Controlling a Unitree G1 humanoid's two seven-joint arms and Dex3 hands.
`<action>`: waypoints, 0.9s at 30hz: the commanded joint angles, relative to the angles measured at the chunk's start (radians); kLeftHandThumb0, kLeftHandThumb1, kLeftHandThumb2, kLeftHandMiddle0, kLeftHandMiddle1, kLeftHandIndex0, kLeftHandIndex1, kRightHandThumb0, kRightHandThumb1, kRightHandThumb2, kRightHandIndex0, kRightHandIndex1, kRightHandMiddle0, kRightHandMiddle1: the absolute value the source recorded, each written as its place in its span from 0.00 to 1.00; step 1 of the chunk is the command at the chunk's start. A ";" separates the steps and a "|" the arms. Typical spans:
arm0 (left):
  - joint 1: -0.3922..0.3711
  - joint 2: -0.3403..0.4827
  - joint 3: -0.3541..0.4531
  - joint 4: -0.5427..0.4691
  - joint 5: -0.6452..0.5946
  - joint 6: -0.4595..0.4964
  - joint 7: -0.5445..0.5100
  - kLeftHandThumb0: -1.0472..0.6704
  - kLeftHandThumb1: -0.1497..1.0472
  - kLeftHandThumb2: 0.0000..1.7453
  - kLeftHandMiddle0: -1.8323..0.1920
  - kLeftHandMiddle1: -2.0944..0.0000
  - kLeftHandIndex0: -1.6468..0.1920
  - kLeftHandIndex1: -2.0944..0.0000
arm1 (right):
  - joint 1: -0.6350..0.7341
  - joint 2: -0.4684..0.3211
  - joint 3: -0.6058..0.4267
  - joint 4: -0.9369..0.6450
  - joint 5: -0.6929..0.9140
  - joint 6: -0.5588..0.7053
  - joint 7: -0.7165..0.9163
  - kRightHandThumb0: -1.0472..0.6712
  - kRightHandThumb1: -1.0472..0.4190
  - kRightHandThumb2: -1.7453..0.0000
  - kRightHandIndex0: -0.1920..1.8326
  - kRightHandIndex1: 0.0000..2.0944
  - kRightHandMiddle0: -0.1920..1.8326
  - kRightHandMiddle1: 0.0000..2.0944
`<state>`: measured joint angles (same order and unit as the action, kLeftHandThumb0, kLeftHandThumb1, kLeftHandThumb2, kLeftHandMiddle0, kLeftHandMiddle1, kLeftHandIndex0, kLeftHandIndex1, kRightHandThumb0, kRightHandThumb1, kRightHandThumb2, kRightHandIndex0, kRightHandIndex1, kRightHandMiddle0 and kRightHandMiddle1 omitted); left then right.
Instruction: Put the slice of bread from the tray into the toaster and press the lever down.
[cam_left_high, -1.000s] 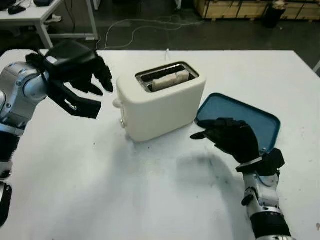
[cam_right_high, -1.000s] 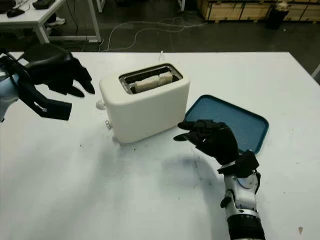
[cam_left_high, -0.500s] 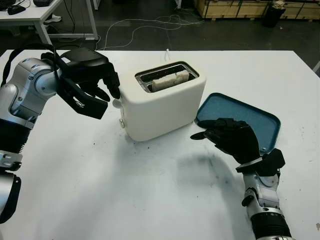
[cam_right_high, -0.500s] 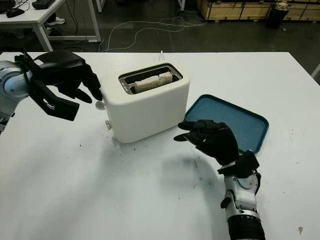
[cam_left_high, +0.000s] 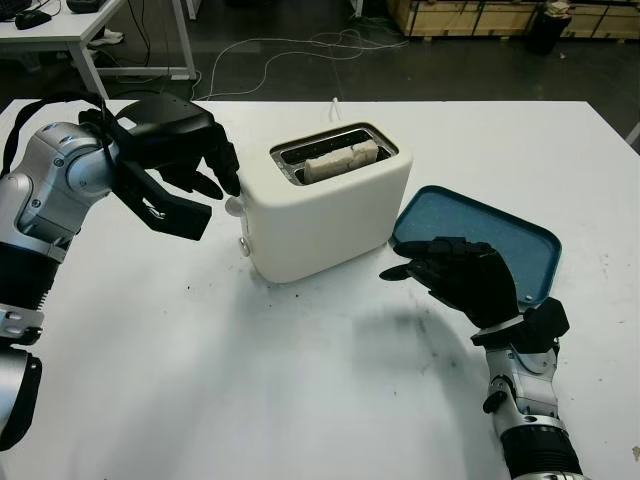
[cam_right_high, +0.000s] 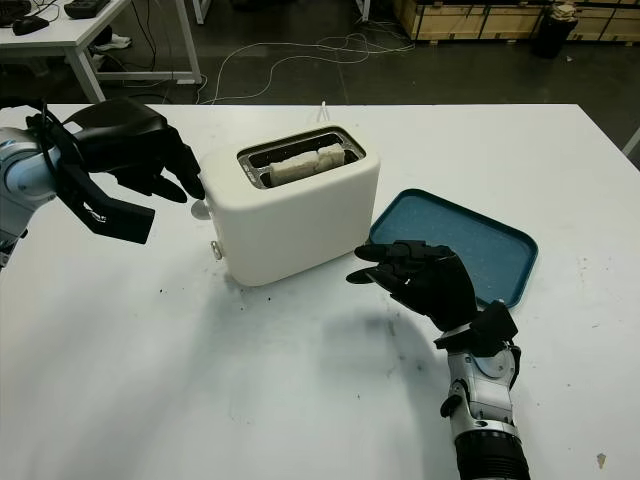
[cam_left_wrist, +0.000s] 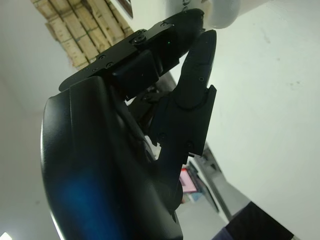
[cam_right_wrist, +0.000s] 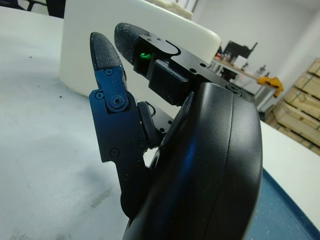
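While bread (cam_left_high: 340, 160) sits in the toaster (cam_left_high: 325, 205), your left hand (cam_left_high: 175, 165) hovers released at its lever (cam_left_high: 235, 207).
Your right hand (cam_left_high: 465, 278), also released, is beside the blue tray (cam_left_high: 500, 235); you'll find no readable writing.

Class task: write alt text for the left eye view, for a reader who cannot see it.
A cream toaster with bread in its slot stands on a white table. The nearly closed left hand is at its lever; the open right hand hovers beside a blue tray.
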<state>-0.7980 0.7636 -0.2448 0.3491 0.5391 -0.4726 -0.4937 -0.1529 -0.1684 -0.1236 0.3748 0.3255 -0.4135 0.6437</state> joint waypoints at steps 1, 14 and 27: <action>0.020 -0.004 0.013 0.021 -0.003 -0.025 0.043 0.37 0.89 0.03 0.50 0.38 0.20 0.96 | 0.002 0.007 0.005 -0.010 0.000 0.001 -0.004 0.30 0.09 0.99 0.66 0.13 0.66 0.00; 0.062 -0.017 0.006 0.091 -0.040 -0.043 0.074 0.42 0.87 0.00 0.50 0.32 0.21 0.97 | 0.002 0.002 0.005 -0.010 0.009 0.004 0.005 0.31 0.09 0.99 0.65 0.13 0.65 0.00; 0.053 -0.029 -0.006 0.116 -0.016 -0.048 0.101 0.42 0.85 0.00 0.49 0.34 0.21 0.97 | 0.007 0.002 0.006 -0.016 0.003 0.006 -0.003 0.30 0.09 0.99 0.66 0.14 0.66 0.00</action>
<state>-0.7576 0.7416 -0.2355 0.4561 0.5138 -0.5219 -0.3858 -0.1501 -0.1685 -0.1202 0.3733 0.3256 -0.4134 0.6417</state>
